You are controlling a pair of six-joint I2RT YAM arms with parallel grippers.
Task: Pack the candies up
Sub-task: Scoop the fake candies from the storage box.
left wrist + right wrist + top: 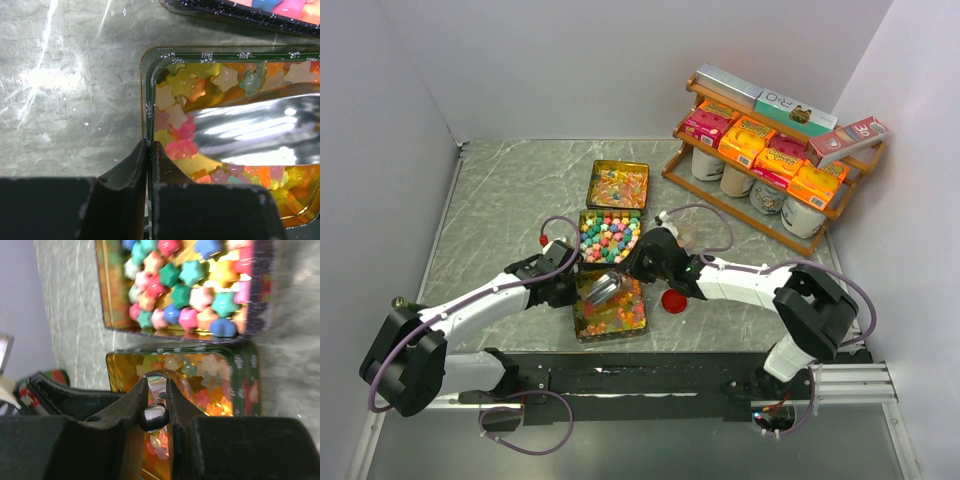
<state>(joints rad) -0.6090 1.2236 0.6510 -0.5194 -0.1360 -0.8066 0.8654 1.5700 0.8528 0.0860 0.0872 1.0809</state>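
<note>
Over the near tin (145,95), my right claw (156,390) is clamped on the scoop (255,130) by its handle. Its bowl lies lengthwise over the candies (192,85) heaped inside, so I judge it need only dip down. My left claw (149,147) pinches that tin's rim, nearly closed.

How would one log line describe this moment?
left end effector: clamps near tin | right end effector: holds scoop | scoop: over candies

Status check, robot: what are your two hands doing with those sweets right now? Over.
Left gripper clamped on rim of near tin. Right gripper holds scoop over the candies in that tin. Red lid beside tin, not blocking.
</note>
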